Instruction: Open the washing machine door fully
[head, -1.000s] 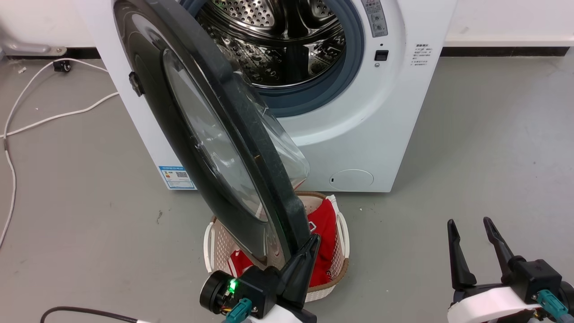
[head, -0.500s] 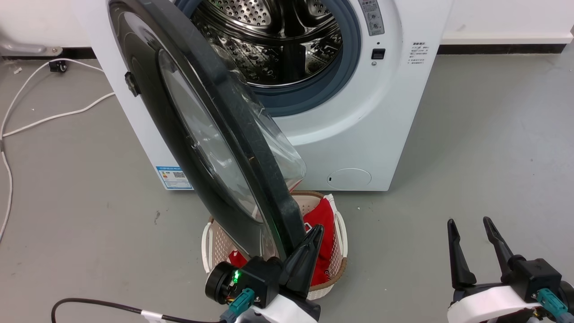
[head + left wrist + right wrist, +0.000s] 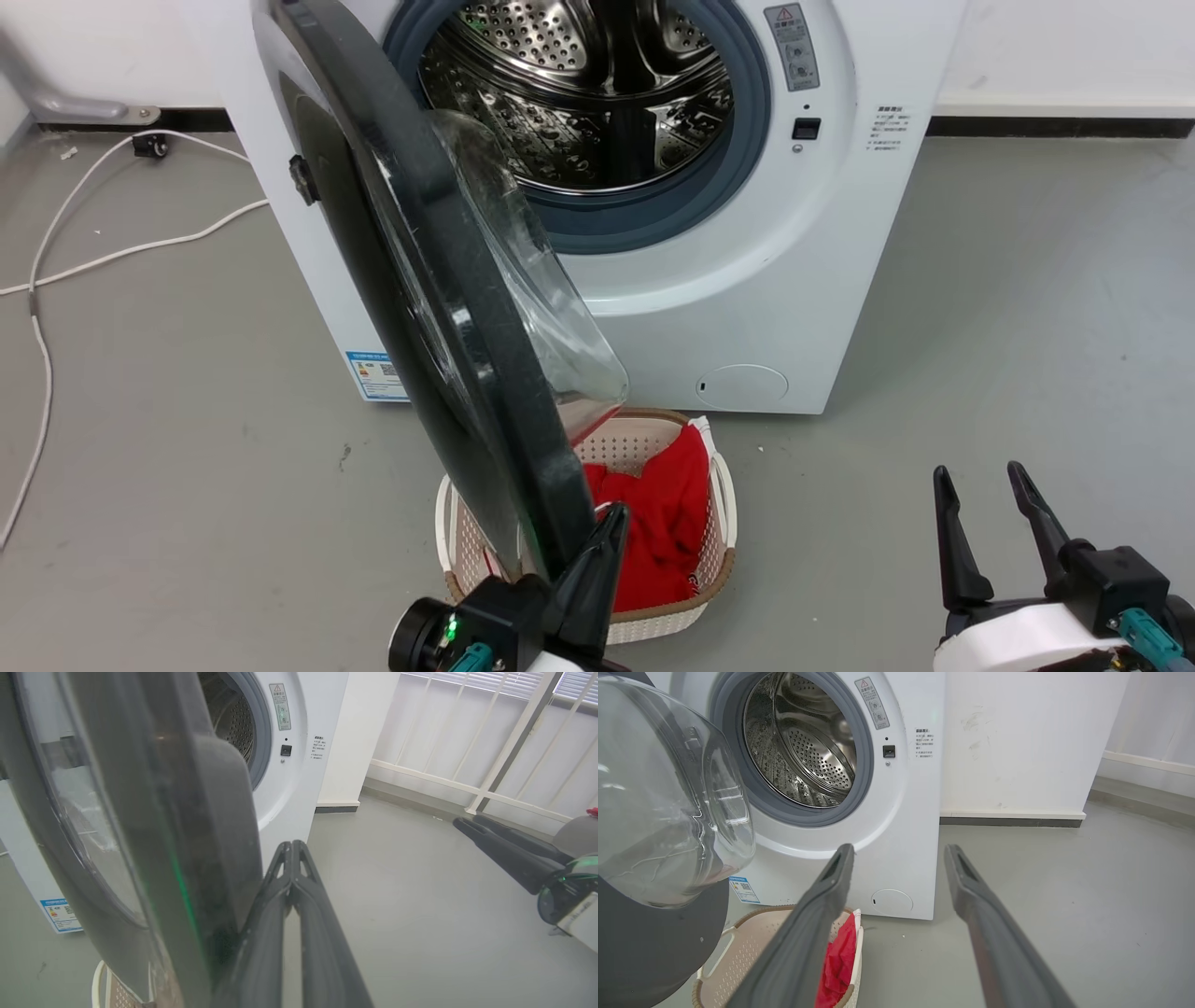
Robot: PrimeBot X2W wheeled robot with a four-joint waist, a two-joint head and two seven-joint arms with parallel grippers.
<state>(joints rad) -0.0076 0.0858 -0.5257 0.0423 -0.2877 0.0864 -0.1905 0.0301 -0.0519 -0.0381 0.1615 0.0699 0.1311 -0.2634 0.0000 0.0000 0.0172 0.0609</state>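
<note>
Head view: one washing machine door (image 3: 448,308) stands swung out, edge-on, from the one washing machine (image 3: 747,280), hanging over one basket (image 3: 724,523). Two grippers here: the left gripper (image 3: 611,523) at the door's lower rim, the right gripper (image 3: 976,471) well apart. Left wrist view: both fingers (image 3: 271,933) pressed together, nothing between them. Right wrist view: two fingers (image 3: 808,933) spread wide, empty.

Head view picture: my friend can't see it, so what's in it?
A big white front-loading washing machine has its round glossy black door with a clear glass bowl swung partly open, baring the steel drum. The left gripper, fingers shut, sits at the door's lower rim, above a beige laundry basket holding red cloth. The right gripper hangs open at lower right.
</note>
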